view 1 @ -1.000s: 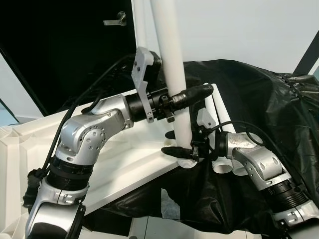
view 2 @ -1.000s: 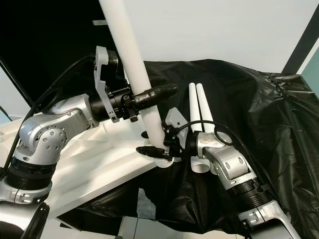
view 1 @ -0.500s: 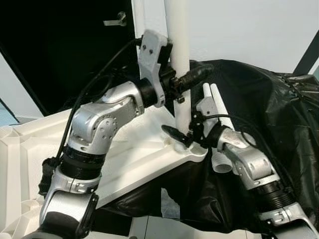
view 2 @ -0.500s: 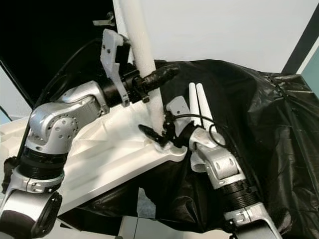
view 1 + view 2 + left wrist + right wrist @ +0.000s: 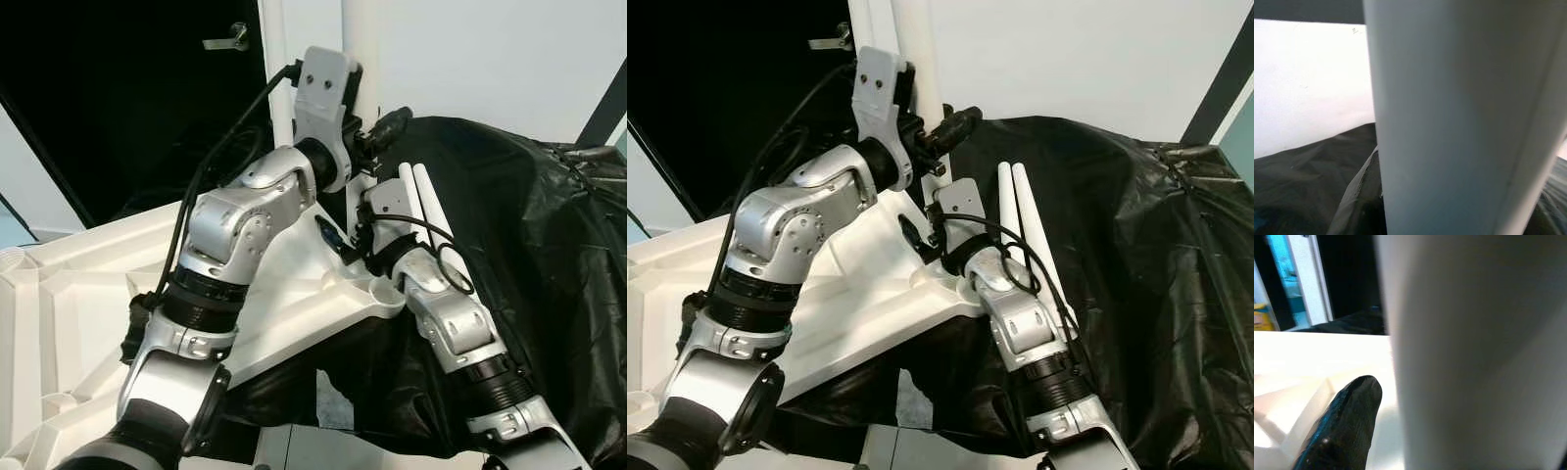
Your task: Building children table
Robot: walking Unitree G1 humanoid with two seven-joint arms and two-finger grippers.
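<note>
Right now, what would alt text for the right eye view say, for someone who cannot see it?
Two silver robot arms hold an upright white table leg at the corner of an upside-down white tabletop. The left gripper clasps it higher, the right gripper near its base. Two more white legs lie on black plastic sheeting.

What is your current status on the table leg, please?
Left gripper clamped on upright white table leg. Right gripper at leg's base over tabletop corner. Two spare legs alongside, not obstructing.

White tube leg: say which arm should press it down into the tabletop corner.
Left, probably: left gripper clasps the white tube leg high up; right gripper sits low at the corner of the white plastic tabletop.
</note>
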